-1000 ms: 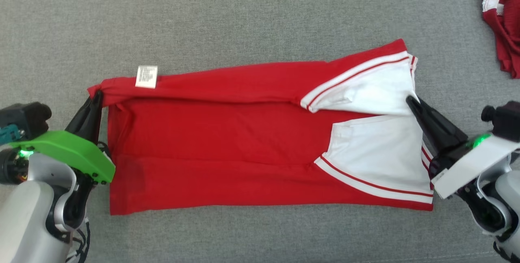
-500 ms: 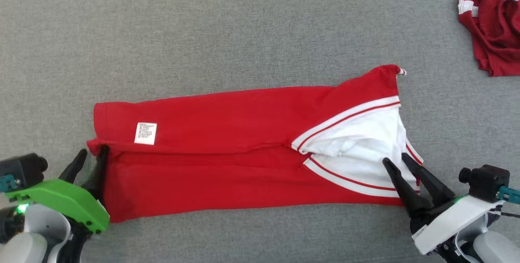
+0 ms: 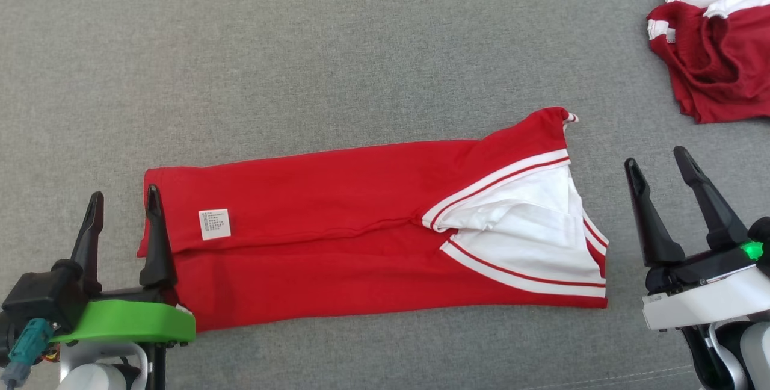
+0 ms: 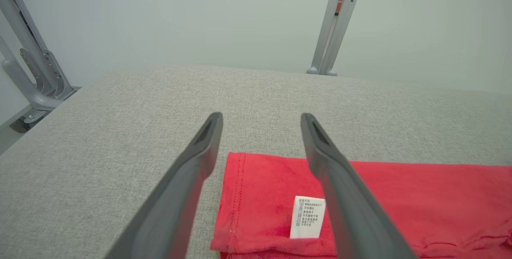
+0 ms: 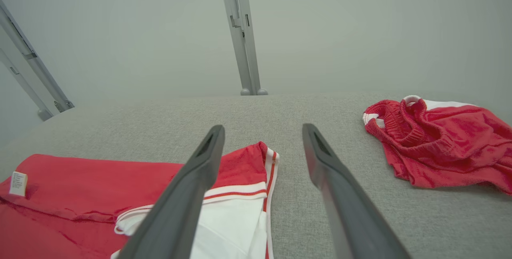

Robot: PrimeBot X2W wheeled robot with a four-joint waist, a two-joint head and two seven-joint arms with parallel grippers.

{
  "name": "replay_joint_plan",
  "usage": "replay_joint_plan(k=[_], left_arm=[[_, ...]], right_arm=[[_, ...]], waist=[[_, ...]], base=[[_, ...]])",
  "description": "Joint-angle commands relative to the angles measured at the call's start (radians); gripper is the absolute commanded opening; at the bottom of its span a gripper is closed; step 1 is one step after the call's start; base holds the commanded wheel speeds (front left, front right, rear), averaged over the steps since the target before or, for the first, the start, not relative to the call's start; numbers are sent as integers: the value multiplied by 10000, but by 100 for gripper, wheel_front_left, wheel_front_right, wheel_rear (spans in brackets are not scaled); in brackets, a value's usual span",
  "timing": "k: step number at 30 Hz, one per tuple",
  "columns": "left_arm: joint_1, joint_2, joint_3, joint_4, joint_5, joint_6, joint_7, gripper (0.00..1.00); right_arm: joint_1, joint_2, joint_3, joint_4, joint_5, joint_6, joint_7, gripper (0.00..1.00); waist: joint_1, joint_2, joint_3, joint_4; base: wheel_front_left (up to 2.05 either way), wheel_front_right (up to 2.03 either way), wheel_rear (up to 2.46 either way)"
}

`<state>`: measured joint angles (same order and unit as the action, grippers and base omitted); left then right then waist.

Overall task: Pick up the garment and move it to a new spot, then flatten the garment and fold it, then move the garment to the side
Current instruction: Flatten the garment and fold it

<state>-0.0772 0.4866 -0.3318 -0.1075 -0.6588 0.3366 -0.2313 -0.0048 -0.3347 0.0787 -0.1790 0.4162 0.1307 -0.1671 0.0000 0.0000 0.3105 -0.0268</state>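
Observation:
The garment (image 3: 337, 227) is a red shirt with white, red-striped sleeves, folded into a long band across the grey surface; a white care label (image 3: 215, 224) lies near its left end. My left gripper (image 3: 123, 199) stands open over that left edge, fingers apart with nothing between them; the left wrist view shows the same edge (image 4: 256, 195) and label (image 4: 307, 217) below the open gripper (image 4: 260, 120). My right gripper (image 3: 656, 164) is open just right of the sleeve end, clear of the cloth. In the right wrist view the sleeve end (image 5: 248, 187) lies under the left finger of that gripper (image 5: 262, 131).
A second crumpled red-and-white garment (image 3: 710, 56) lies at the far right, also seen as a red heap (image 5: 440, 143) in the right wrist view. Grey metal frame posts (image 4: 336, 23) (image 5: 242, 31) stand beyond the surface's far edge. Grey fabric surface (image 3: 301, 65) stretches behind the shirt.
Both grippers opened and let go of the shirt's top layer, which now lies folded over toward me. Both arms drew back from the cloth. The head camera shifted.

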Motion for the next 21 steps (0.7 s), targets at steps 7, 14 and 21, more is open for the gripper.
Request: replay_joint_plan(k=[7, 14, 21], left_arm=[[-160, -481, -259, -169, 1004, 287, -275, 100], [21, -728, -286, 35, 1413, 279, -341, 100], [20, -823, -175, 93, 1546, 200, -357, 100]], right_arm=[[221, 645, -584, -592, -738, 0, 464, 100], [423, 899, -653, -583, -788, 0, 600, 100], [402, 920, -706, -505, -723, 0, 642, 100]], waist=[[0, 0, -460, -167], [0, 0, -614, -144], [0, 0, -614, -125]], base=[[0, 0, 0], [0, 0, 0], [0, 0, 0]])
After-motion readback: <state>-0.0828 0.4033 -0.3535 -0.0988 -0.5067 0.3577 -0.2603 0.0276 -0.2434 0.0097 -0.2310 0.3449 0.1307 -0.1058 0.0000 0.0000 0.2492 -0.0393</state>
